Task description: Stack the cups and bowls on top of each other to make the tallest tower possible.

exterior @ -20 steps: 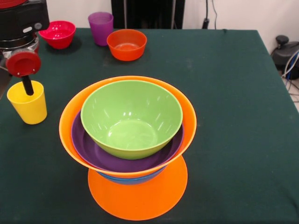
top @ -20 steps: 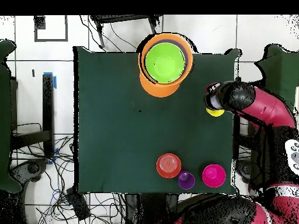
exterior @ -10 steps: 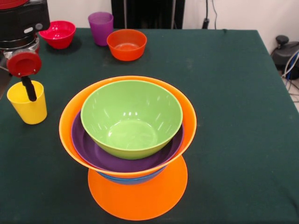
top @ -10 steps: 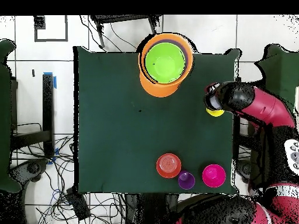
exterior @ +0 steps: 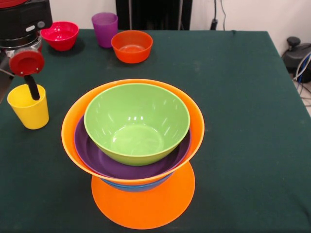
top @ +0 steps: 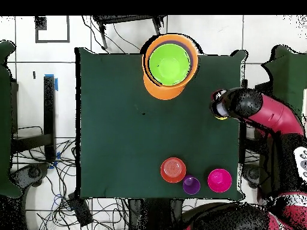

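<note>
Front view. Arm enters at the top left corner, black housing above a red disc, wrist pointing down. The gripper [exterior: 33, 90] sits over the yellow cup [exterior: 29, 108], at about 9 o'clock from the tower [exterior: 133, 145]. One dark finger [exterior: 34, 87] reaches down past the cup's rim, into its mouth or against the far wall; the other finger is hidden. Cannot tell whether the fingers stand apart or are pressed on the wall. The cup stands upright on the green cloth of the table [exterior: 243, 121], near its left edge.

Tower: an upturned orange bowl [exterior: 146, 204] as base, then a sliver of blue bowl [exterior: 136, 186], then a large orange bowl [exterior: 73, 121] mouth up, a shallow purple bowl [exterior: 97, 158] inside it, and a green bowl [exterior: 136, 121] on top, leaning slightly toward 9 o'clock within the purple one.

At 12 o'clock from the tower, well apart: small orange-red bowl [exterior: 131, 46]. Just beside it at its 10 o'clock, the purple cup [exterior: 105, 29], upright. Further left, the pink-red bowl [exterior: 60, 35], partly behind the arm housing.

Overhead view. The arm [top: 270, 117] reaches in from the right side of the table, elbow bent, its head covering most of the yellow cup [top: 222, 117]; only a yellow sliver shows. Tower [top: 169, 64] lies at the table's upper edge; the three small pieces sit along the bottom edge.
</note>
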Robot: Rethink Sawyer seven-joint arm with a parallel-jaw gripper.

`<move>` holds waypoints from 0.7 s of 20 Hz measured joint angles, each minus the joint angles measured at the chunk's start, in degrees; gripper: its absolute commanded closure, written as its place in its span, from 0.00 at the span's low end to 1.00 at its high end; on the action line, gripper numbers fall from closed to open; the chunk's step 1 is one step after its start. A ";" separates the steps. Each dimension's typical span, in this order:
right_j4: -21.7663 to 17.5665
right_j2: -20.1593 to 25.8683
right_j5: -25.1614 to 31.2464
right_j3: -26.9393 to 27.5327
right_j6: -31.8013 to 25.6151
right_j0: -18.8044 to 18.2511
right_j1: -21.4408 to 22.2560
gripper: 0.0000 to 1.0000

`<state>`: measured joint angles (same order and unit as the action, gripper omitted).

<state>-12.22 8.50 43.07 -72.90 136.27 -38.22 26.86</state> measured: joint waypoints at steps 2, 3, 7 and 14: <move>-0.06 0.02 0.00 -1.28 0.00 -0.54 0.48 0.00; -0.08 0.02 0.00 -1.55 0.00 -0.66 0.56 0.00; -0.27 0.07 0.00 -3.47 0.00 -1.55 0.80 0.00; -1.45 0.16 -0.06 -5.54 0.00 -2.75 0.36 0.00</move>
<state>-13.66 8.66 43.01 -78.43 136.27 -40.97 27.22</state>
